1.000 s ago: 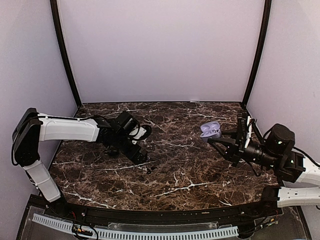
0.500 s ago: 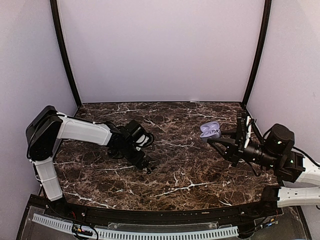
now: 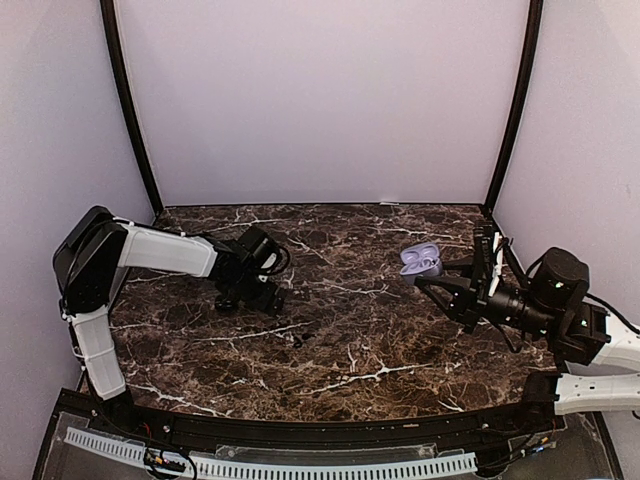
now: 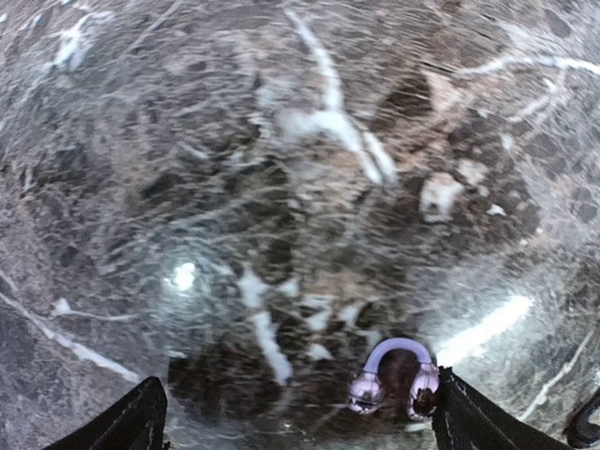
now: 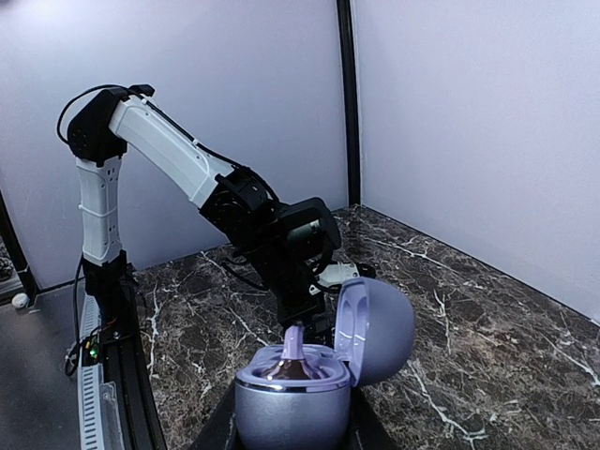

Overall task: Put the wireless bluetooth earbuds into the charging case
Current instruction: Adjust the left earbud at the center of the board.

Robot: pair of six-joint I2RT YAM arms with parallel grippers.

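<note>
One pale purple earbud point(image 4: 394, 380), an arched hook with two glossy bulbs, lies on the dark marble table point(image 4: 281, 141). It sits between the fingers of my open left gripper point(image 4: 305, 433), right beside the right finger point(image 4: 473, 422). In the top view the left gripper point(image 3: 258, 296) hangs low over the table's left part, and I cannot make out that earbud there. My right gripper point(image 3: 428, 274) is shut on the lavender charging case point(image 3: 421, 260), held above the table with its lid point(image 5: 375, 328) open. A second earbud point(image 5: 293, 352) sits in the case body point(image 5: 291, 408), its stem sticking up.
The marble table point(image 3: 380, 330) is walled by pale panels at the back and both sides, with black posts point(image 3: 128, 110) in the back corners. The left arm's white links point(image 3: 165, 250) stretch along the left side. A black rail point(image 3: 300, 432) runs along the near edge.
My left gripper has drawn back to the left and away from the table's middle, staying open. The right arm and the case have not moved.
</note>
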